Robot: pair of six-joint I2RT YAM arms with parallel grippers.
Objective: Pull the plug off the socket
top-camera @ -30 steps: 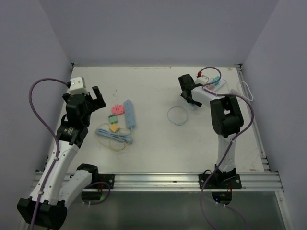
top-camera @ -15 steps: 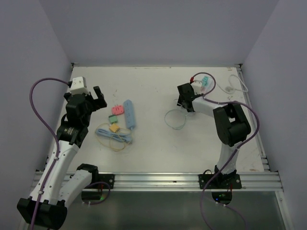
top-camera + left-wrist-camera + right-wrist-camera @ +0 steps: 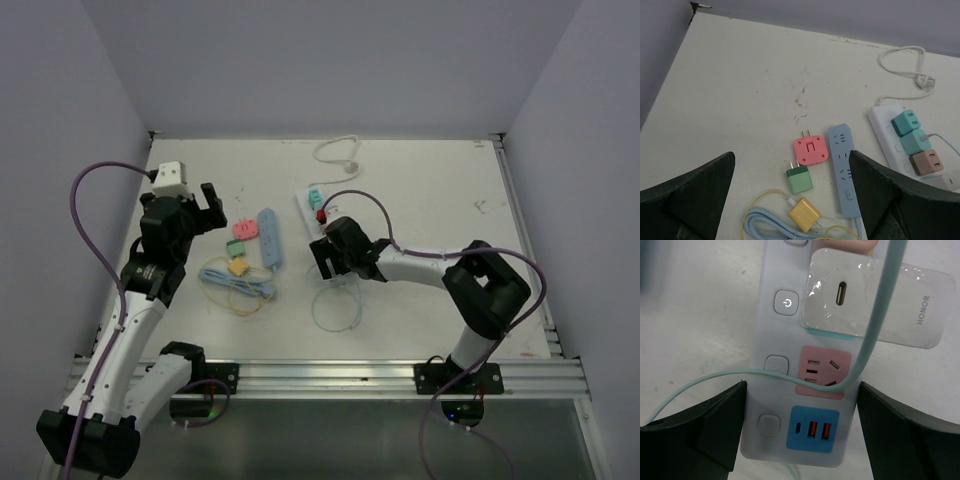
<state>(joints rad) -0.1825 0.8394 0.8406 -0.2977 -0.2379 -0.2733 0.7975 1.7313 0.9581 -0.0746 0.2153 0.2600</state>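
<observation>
The right gripper [image 3: 800, 440] hangs directly over the white power strip [image 3: 777, 340], jaws closed on the sides of its end and holding it. The strip lies near the middle of the table [image 3: 420, 190], a little toward the far edge. Below the fingers is a white charger [image 3: 875, 305], plugged in and still seated; a pale green cable [image 3: 880, 315] passes over it and loops across the pink socket [image 3: 822, 371] just beside it. That socket and the blue USB block [image 3: 812, 430] at the strip's end stand empty. So nothing has been pulled yet, as I read it: the pull itself is still to come.

The left wrist view shows two teal adapters [image 3: 909, 122] and a brown one [image 3: 926, 161] also sitting in the strip. Which plug is the target, I cannot tell.

The left gripper [image 3: 790, 200] hovers near the left edge with its jaws fully apart and empty. Beneath it lie a loose pink plug [image 3: 810, 150], a green one [image 3: 800, 180], a yellow one [image 3: 804, 214] and a blue power strip [image 3: 844, 170].

No containers here.
</observation>
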